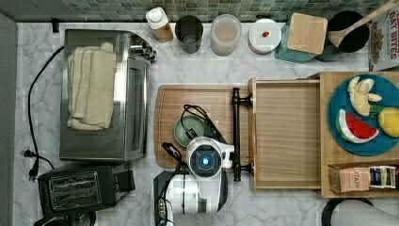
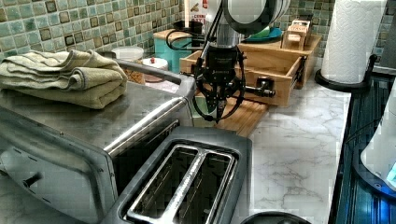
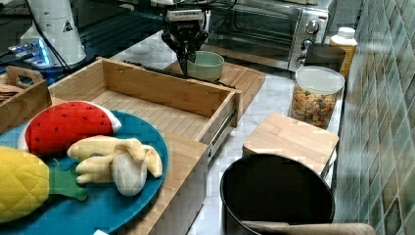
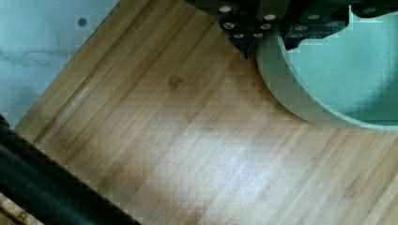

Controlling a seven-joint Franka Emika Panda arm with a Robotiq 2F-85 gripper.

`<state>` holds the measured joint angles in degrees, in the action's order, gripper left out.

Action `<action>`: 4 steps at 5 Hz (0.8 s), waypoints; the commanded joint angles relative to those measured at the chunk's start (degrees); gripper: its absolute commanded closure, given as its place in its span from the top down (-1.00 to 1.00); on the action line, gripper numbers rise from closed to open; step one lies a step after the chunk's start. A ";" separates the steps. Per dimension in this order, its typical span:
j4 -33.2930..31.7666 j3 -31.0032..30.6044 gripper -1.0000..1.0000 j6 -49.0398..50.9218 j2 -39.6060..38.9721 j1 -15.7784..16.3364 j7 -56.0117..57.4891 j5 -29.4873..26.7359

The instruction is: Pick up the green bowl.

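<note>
Bamboo cutting board (image 4: 187,140) lay on the marble bench (image 1: 197,70), below green wall tiles. On it sat the green bowl (image 3: 206,65), upright, mouth up, round. Pincer (image 3: 186,53) straddled its rim; whether clenched, I couldn't tell.

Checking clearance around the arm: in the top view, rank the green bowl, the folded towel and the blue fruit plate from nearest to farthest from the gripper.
Gripper is at the bowl's rim.
1. green bowl: on the cutting board, right at the gripper.
2. folded towel: on the toaster oven, toward the top view's left.
3. blue fruit plate: on the wooden stand, at the top view's far right.
</note>
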<state>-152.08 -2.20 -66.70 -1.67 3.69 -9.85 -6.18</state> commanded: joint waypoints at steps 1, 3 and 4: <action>2.62 -0.66 -1.00 1.19 6.08 0.39 -5.59 3.18; 13.62 0.14 -1.00 18.16 13.80 -1.69 -4.40 5.19; 18.71 -0.45 -1.00 25.80 17.03 -3.11 -7.95 7.99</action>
<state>-146.37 -2.34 -39.70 10.25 2.72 -12.14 -0.86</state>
